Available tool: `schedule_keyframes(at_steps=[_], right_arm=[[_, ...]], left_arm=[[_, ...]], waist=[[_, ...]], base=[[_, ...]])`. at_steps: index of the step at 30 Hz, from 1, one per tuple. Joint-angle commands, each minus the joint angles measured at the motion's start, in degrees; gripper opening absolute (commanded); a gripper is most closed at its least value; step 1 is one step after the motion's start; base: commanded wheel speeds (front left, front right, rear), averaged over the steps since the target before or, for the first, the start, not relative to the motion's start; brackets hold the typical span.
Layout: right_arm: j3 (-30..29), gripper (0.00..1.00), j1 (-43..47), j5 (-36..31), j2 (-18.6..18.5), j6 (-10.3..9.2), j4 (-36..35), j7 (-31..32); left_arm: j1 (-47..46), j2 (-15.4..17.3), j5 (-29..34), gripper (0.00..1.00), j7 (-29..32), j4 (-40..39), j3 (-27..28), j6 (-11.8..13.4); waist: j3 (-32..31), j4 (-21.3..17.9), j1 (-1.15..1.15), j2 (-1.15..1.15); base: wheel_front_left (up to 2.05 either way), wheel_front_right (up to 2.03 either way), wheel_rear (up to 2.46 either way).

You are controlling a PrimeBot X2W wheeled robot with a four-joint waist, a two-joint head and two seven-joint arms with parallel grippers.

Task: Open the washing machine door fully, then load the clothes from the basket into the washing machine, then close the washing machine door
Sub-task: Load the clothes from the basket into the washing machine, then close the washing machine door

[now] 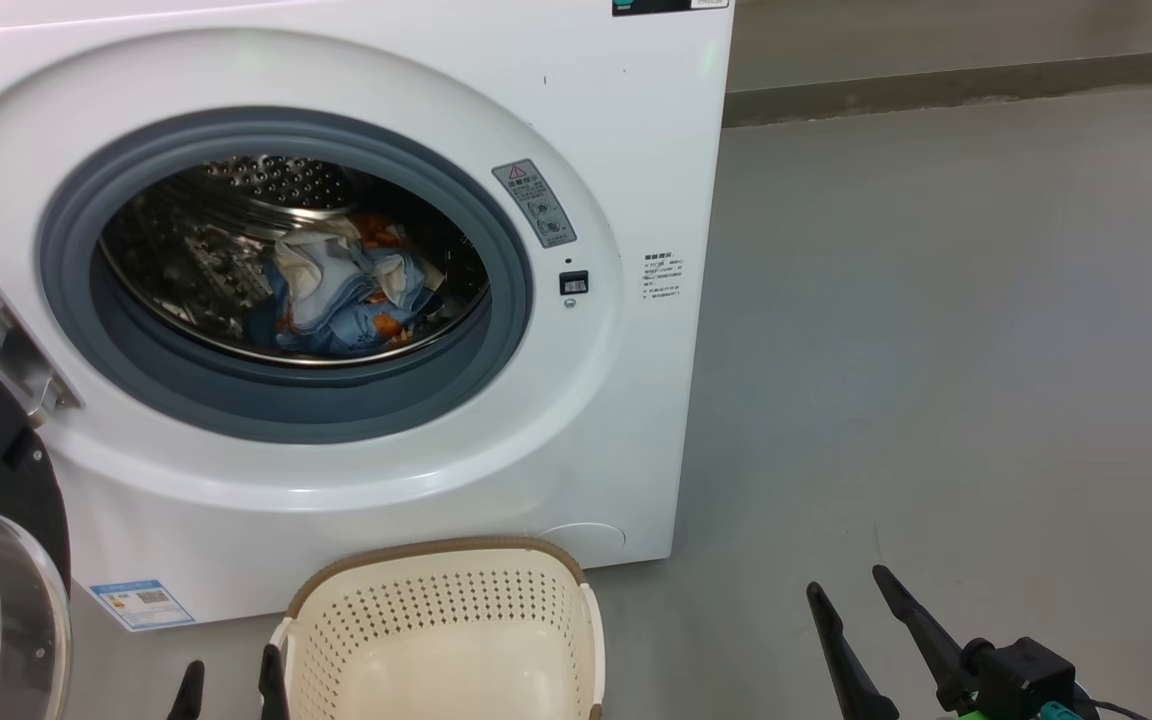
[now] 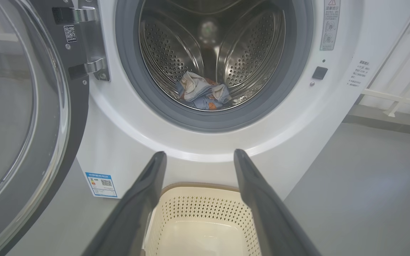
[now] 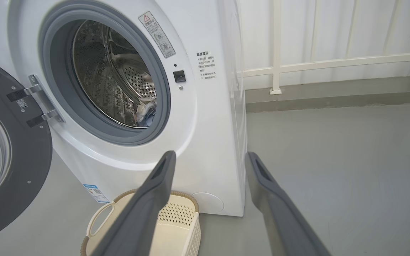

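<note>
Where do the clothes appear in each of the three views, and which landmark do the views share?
Head view: the clothes lie in the drum, left of centre.
Left wrist view: on the drum's bottom, near the middle, upper half.
Right wrist view: a small part behind the gasket's right edge, left of centre.
Shared landmark: the black latch socket right of the gasket.

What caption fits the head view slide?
Clothes in the washing machine, basket empty, washing machine door open.
</note>
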Motion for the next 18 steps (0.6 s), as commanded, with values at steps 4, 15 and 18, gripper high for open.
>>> schedule_keyframes(at_steps=[4,15,18], right_arm=[[1.38,1.0,-0.89,0.12,-0.29,0.09,-1.39,-0.28],[0.95,1.0,-0.33,0.1,-0.31,0.09,-1.29,-0.28],[0.95,1.0,-0.2,0.14,-0.24,0.09,-1.31,-0.28]], left_arm=[[-0.69,0.58,0.9,1.0,-0.37,-2.6,2.23,0.1],[0.14,0.58,1.51,1.0,-0.37,-3.8,2.41,-0.12],[0.44,0.58,1.78,1.0,-0.37,-4.16,2.48,-0.12]], waist=[[0.06,-0.1,0.0,0.0],[-0.2,-0.2,0.0,0.0],[-0.24,-0.17,0.0,0.0]], base=[[0.0,0.0,0.0],[0.0,0.0,0.0],[0.0,0.0,0.0]])
